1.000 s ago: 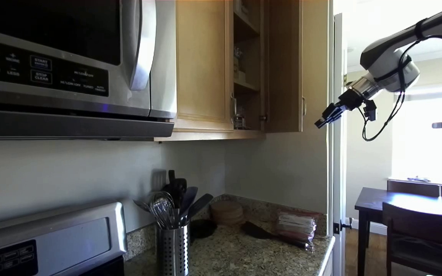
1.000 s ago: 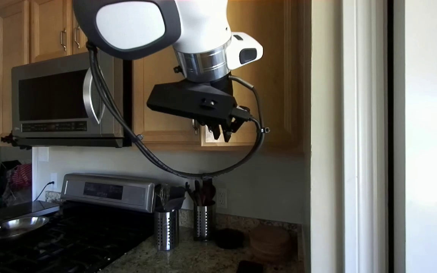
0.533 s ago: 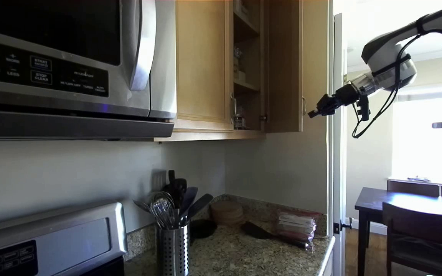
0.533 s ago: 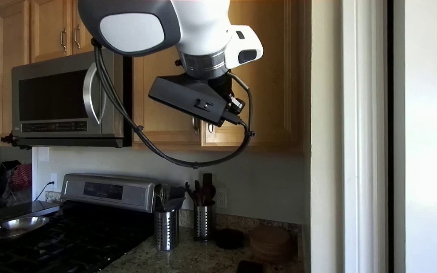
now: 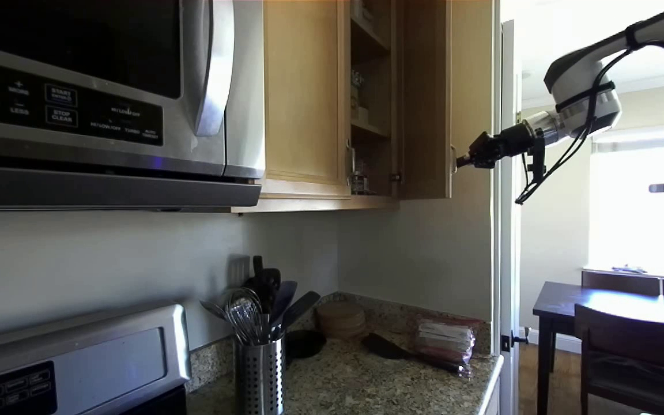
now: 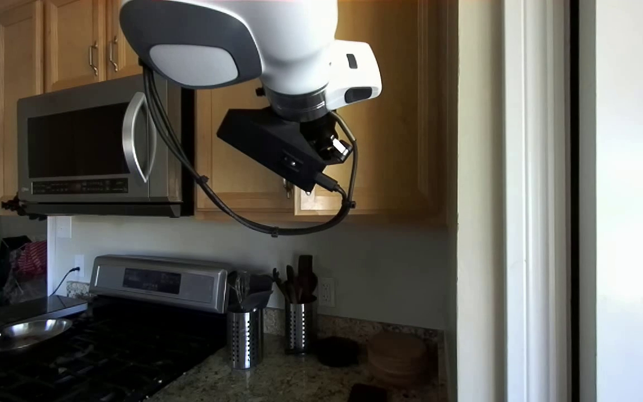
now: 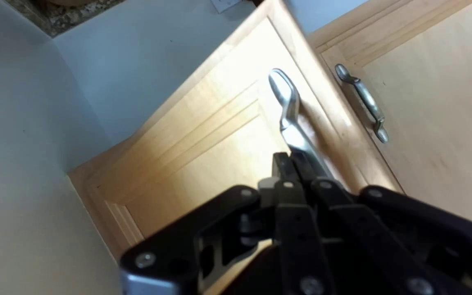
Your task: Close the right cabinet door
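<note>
The right cabinet door, light maple with a framed panel, stands open in an exterior view [image 5: 424, 104], its dark inner side facing that camera. Its outer face shows in an exterior view [image 6: 394, 123], partly behind the arm, and fills the middle of the wrist view [image 7: 219, 159]. Its silver bar handle [image 7: 287, 96] runs under my fingertips. My gripper [image 7: 289, 157] is shut, fingertips together with nothing between them. In an exterior view, the gripper [image 5: 461, 162] meets the door's free edge at the handle [image 5: 453, 159] and seems to touch there.
The matching left door [image 5: 306, 92] is shut, with its own handle [image 7: 362, 102]. Shelves with items [image 5: 366, 115] show inside the cabinet. The steel microwave [image 5: 199, 86] hangs at the left. A side wall [image 5: 473, 115] stands beside the open door. Utensil holders [image 6: 245, 338] stand on the counter below.
My gripper has moved toward the door and its wrist has turned, bringing the fingertips to the handle. The door's free edge has shifted slightly toward the cabinet.
</note>
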### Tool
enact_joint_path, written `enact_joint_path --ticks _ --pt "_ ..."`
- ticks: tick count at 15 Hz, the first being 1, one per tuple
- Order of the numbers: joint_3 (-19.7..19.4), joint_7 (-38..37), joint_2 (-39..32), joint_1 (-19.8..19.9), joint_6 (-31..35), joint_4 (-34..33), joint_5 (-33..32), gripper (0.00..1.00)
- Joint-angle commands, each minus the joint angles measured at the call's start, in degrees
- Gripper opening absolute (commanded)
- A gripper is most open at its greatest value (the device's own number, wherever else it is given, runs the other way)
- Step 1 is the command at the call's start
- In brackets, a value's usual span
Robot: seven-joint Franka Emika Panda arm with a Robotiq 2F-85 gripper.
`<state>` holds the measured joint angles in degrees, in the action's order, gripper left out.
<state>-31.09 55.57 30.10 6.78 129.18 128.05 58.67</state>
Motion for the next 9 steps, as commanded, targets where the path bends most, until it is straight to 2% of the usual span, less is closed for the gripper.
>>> enact_joint_path --ticks 1,9 --pt "1.04 1.73 -0.99 1.03 -4.82 -1.27 3.36 0.05" --pt "3.45 2.94 -0.38 2.52 -15.94 -2.14 6.44 0.05"
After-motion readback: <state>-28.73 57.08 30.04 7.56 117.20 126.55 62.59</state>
